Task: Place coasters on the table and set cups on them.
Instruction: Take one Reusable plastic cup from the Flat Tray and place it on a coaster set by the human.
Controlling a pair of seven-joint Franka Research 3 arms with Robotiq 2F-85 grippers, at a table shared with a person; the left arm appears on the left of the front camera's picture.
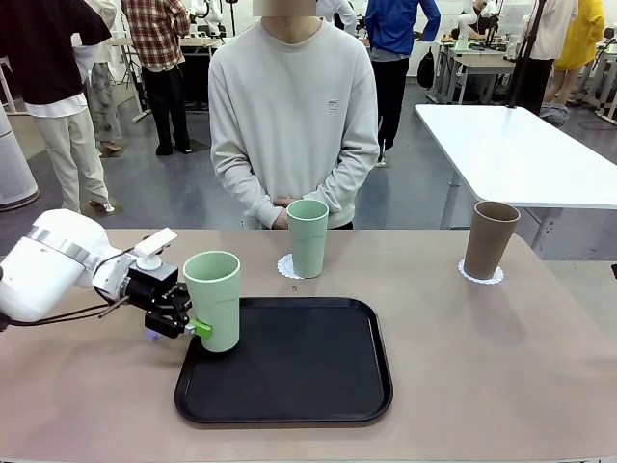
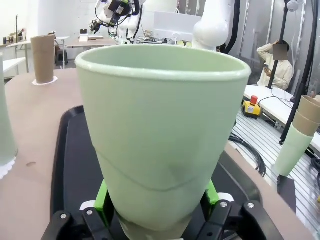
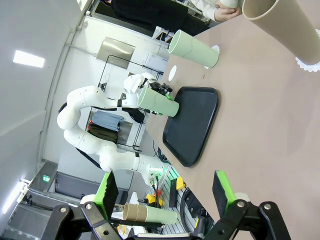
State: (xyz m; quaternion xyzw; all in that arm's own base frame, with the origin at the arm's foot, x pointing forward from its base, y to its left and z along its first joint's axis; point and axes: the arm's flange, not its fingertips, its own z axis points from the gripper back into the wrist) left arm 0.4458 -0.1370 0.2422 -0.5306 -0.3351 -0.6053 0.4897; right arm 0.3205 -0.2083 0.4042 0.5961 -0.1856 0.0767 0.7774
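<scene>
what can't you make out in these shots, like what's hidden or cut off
- Third coaster: in the right wrist view a small white round lies beyond the tray; too small to confirm as a doily.
- Base of the near mint cup: in the left wrist view the left gripper, shut on it, covers the bottom, so lifted or resting is unclear.
- Brown cup: right wrist view, cut off by the top edge.

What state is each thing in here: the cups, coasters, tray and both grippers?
Left gripper: shut on near mint cup.
Near mint cup: upright, at the tray's left edge.
Far mint cup: upright on a coaster.
Brown cup: upright on its coaster.
Third coaster: bare, on the table.
Black tray: flat.
Right gripper: open, holding nothing.
</scene>
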